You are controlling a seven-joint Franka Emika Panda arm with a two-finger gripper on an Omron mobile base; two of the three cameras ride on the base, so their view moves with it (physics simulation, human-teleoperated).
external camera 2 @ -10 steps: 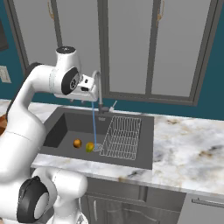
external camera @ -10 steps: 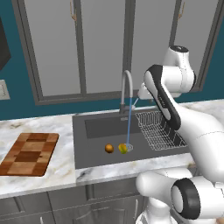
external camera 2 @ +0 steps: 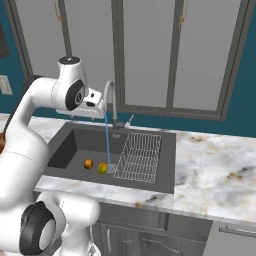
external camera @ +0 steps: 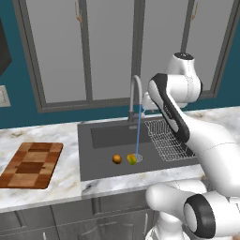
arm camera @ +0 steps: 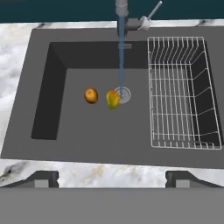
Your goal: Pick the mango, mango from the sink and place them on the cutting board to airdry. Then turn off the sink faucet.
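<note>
Since the gripper [arm camera: 112,175] hangs spread wide and holding nothing high above the sink [arm camera: 52,144], both mangos sit straight below it: orange-brown mango [arm camera: 91,95] just beside the yellow-green mango [arm camera: 112,99], which looks like it's touching the drain, hard to tell.

The sink [arm camera: 52,153] is a flat dark grey, its drain [arm camera: 124,94] a paler silver-grey ring. One mango [arm camera: 91,95] is orange-brown; the other mango [arm camera: 112,99] is yellow-green with an orange tinge. The wire rack [arm camera: 181,92] is thin white-silver lines over the dark basin. The water stream [arm camera: 121,61] is a clear blue line. The sink faucet [external camera: 134,96] is silver on a dark base. The cutting board [external camera: 31,164], near the left edge of the tabletop [external camera 2: 210,170], is checkered in light and dark brown blocks. The tabletop is white marble with grey and tan veining. The wall [external camera 2: 240,100] is teal, the cabinet doors [external camera: 61,51] pale grey in darker grey frames.
</note>
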